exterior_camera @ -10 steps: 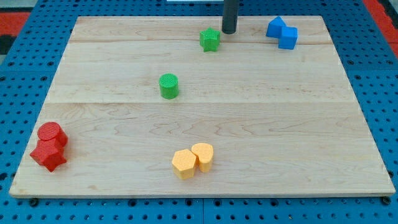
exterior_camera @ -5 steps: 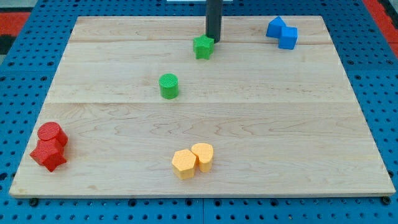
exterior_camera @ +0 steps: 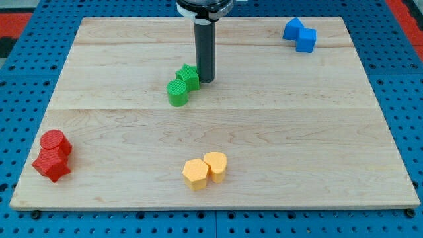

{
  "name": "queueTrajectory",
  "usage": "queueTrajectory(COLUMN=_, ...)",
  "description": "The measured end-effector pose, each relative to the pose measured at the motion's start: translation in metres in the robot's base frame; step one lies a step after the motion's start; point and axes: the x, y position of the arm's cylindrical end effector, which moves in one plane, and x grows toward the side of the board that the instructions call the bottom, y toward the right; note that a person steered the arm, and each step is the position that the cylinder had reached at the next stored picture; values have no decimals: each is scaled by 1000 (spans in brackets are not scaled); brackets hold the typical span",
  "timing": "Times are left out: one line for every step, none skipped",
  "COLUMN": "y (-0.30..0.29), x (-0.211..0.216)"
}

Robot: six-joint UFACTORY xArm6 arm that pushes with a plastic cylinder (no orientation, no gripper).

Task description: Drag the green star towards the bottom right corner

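The green star (exterior_camera: 188, 76) lies left of the board's middle, in the upper half. It touches the green cylinder (exterior_camera: 177, 93), which sits just below and left of it. My tip (exterior_camera: 206, 80) stands against the star's right side. The rod rises straight up toward the view's top.
Two blue blocks (exterior_camera: 300, 34) sit together at the top right. A red cylinder (exterior_camera: 54, 141) and a red star (exterior_camera: 51, 164) sit at the bottom left. Two yellow blocks (exterior_camera: 205, 169) sit near the bottom edge. The wooden board (exterior_camera: 330, 145) lies on a blue pegboard.
My tip has moved down and to the left, pushing the green star down-left until it met the green cylinder. The other blocks have not moved.
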Motion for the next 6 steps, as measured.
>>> queueTrajectory(y=-10, x=-36)
queueTrajectory(y=-45, x=-40)
queueTrajectory(y=-63, x=-25)
queueTrajectory(y=-25, x=10)
queueTrajectory(y=33, x=59)
queueTrajectory(y=84, x=104)
